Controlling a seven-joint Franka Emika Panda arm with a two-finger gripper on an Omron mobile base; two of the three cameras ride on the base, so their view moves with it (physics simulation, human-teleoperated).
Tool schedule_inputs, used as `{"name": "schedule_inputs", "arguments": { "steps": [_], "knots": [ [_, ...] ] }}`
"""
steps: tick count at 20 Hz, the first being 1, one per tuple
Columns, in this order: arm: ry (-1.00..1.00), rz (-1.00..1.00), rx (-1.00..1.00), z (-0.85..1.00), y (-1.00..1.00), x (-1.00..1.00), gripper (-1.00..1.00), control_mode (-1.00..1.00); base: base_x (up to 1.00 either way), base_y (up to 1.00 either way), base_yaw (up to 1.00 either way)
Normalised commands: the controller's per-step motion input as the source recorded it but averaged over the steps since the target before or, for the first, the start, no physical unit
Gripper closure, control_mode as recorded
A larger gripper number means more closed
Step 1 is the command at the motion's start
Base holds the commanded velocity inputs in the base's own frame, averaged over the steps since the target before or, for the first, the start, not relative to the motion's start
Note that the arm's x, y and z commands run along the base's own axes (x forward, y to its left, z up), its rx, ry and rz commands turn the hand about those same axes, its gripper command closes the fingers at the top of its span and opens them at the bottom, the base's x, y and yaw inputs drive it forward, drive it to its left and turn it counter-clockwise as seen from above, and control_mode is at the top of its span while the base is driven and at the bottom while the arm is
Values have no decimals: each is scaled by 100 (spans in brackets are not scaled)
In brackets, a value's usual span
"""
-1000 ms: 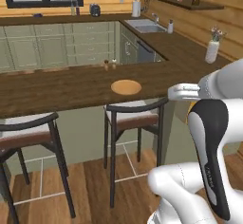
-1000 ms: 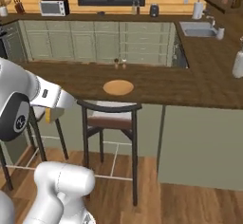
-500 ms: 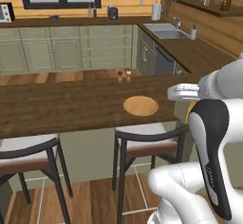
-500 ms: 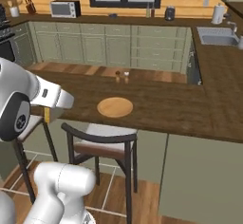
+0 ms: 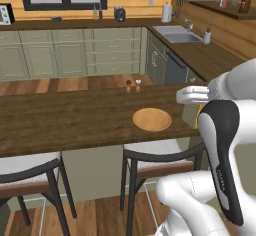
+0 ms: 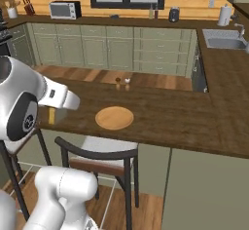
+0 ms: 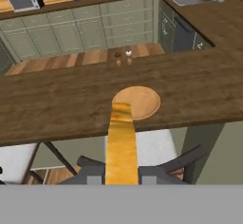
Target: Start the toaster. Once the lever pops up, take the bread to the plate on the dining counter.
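Base has rolled closer: the long dark wood-grain counter [image 5: 65, 120] looms bigger, round orange-tan plate [image 5: 152, 119] nearly underneath now. Claw [image 7: 122, 173] stays clamped on the tan bread slice [image 7: 121, 144], so drop-off's basically next.

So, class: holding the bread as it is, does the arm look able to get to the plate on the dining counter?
Probably yes. The plate lies bare on the dining counter, straight ahead of the bread held in the jaws; the stool sits below.
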Motion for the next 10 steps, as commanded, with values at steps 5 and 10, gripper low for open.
{"name": "schedule_inputs", "arguments": {
  "steps": [5,10],
  "knots": [
    [0,29,11,-36,-78,64,100,-100,0,0,0],
    [0,34,7,-50,-46,89,100,-100,0,0,0]
  ]
}}
